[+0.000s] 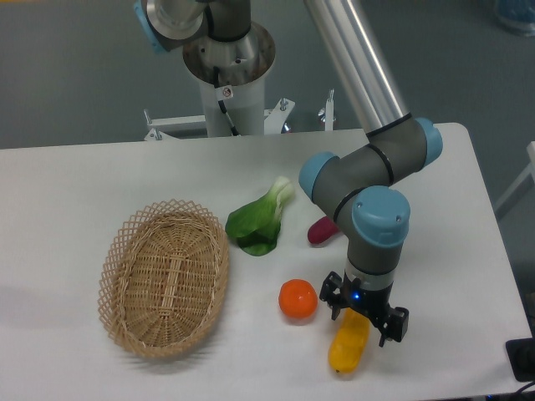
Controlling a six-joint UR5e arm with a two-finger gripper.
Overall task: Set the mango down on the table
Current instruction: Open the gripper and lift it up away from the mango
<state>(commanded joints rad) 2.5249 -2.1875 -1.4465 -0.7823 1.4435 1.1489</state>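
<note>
The yellow mango [347, 352] lies on the white table [92, 175] near the front edge, just right of a round orange fruit [298, 299]. My gripper [365, 321] points straight down over the mango's upper end. It is open, with its black fingers [333, 306] spread to either side of the fruit and not pressing on it. The gripper body hides the top of the mango.
An oval wicker basket [165, 276] stands at the left with nothing in it. A green leafy vegetable [257, 221] lies at the centre, and a dark purple-red vegetable [321, 230] shows partly behind the arm. The table's right edge is close.
</note>
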